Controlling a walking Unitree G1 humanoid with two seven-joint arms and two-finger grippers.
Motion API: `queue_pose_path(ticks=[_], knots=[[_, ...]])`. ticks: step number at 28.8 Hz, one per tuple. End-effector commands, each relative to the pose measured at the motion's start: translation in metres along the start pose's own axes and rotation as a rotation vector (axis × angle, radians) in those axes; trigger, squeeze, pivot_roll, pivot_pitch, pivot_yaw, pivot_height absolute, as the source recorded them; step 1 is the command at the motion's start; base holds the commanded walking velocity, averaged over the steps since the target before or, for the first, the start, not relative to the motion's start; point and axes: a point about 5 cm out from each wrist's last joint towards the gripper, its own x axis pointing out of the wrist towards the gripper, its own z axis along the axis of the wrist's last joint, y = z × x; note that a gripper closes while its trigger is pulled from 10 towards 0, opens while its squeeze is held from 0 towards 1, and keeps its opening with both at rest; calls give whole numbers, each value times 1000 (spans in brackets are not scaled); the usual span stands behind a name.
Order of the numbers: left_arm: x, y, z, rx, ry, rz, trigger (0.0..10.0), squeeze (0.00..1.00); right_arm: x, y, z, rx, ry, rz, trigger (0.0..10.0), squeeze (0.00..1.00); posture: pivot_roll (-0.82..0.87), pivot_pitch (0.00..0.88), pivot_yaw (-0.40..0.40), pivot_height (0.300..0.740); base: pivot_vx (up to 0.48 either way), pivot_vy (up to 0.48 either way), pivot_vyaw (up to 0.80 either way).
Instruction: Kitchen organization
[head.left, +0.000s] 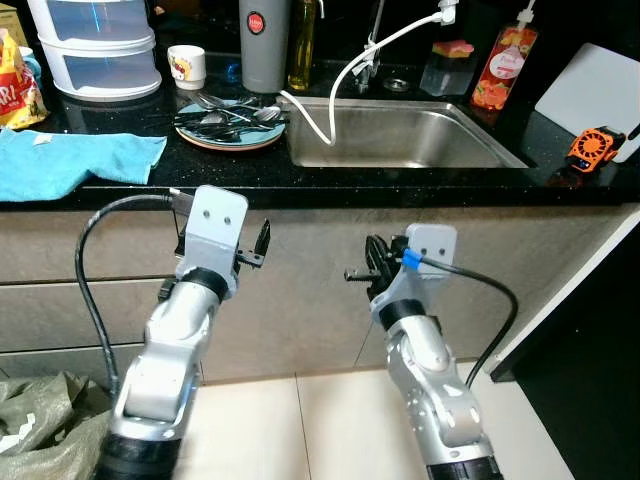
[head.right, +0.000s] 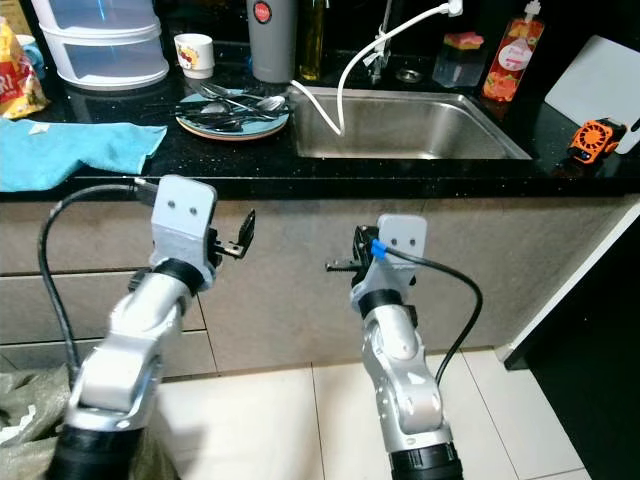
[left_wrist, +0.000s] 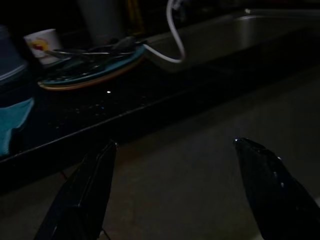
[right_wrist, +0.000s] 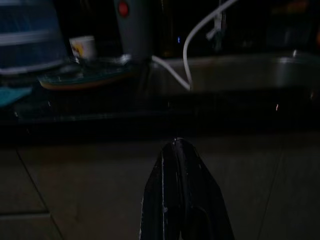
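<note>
Black and long, the two fingers of our left gripper stand wide apart with nothing between them, held up in front of the beige cabinet face just below the edge of the black speckled stone counter. Our right gripper has its fingers pressed together into one dark wedge, empty too, at the same height before the cabinet.

Above them on the counter, we see a round teal plate with an orange rim heaped with metal forks and spoons, just left of the stainless steel sink. A white hose runs from the tap down into the basin. Behind the plate stand a small white printed mug, a tall grey tumbler with a red dot on its side and a yellow oil bottle. A crumpled light-blue cloth lies to the left, near clear plastic stacked drawers. At the right of the sink sit a red pump bottle, a white cutting board and a small orange-and-black gadget.
</note>
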Motion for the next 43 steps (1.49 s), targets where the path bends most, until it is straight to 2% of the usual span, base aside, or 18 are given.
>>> queue_pose_path(ticks=[1,3,4,8,12,17,22,23,24,25,26,27,28,30,34,37,43], knots=[[-8,-3,-1,-10,23,-46,10000,0,-5,-7,2,-12,13,-22,10000,0,263,0,-67,740,0,0,0],[-8,-3,2,4,20,-47,10000,0,-8,-10,3,-19,18,-31,10000,0,259,0,-65,740,0,0,0],[-4,2,12,27,14,-29,10000,0,-14,-16,7,-36,21,-45,10000,0,248,0,-58,740,0,0,0],[-2,7,20,43,25,-38,10000,0,-16,-20,12,-44,19,-52,10000,0,244,0,-54,740,0,0,0],[-2,18,24,170,82,-94,10000,0,-14,-27,22,-67,13,-46,10000,0,243,0,-48,740,0,0,0],[-4,21,18,162,112,-97,10000,0,-11,-29,25,-68,9,-39,10000,0,248,0,-50,740,0,0,0],[2,17,20,148,68,-32,10000,0,-6,-25,29,-22,-9,-49,10000,0,250,0,-50,740,0,0,0],[3,16,21,144,55,-20,10000,0,-5,-25,30,-6,-11,-55,10000,0,250,0,-49,740,0,0,0],[5,13,30,154,-32,8,10000,0,-1,-24,33,8,-33,-77,10000,0,249,0,-49,740,0,0,0],[5,13,30,154,-32,8,10000,0,-1,-24,33,8,-33,-77,10000,0,249,0,-49,740,0,0,0],[5,11,33,184,-77,13,10000,0,0,-23,33,14,-39,-84,10000,0,248,0,-47,740,0,0,0],[3,9,33,178,-100,24,10000,0,1,-23,30,19,-36,-89,10000,0,247,0,-45,740,0,0,0],[2,7,30,132,-85,36,10000,0,0,-23,27,18,-27,-88,10000,0,248,0,-45,740,0,0,0],[1,7,27,103,-71,41,10000,0,-1,-23,24,16,-19,-86,10000,0,248,0,-45,740,0,0,0],[-7,1,15,102,-33,31,10000,0,-10,-21,10,0,35,-77,10000,0,246,0,-47,740,0,0,0],[-5,5,18,117,-44,52,10000,0,-11,-21,12,6,29,-77,10000,0,245,0,-47,740,0,0,0],[3,11,31,117,-132,73,10000,0,-5,-22,22,-3,-19,-89,10000,0,245,0,-44,740,0,0,0]])
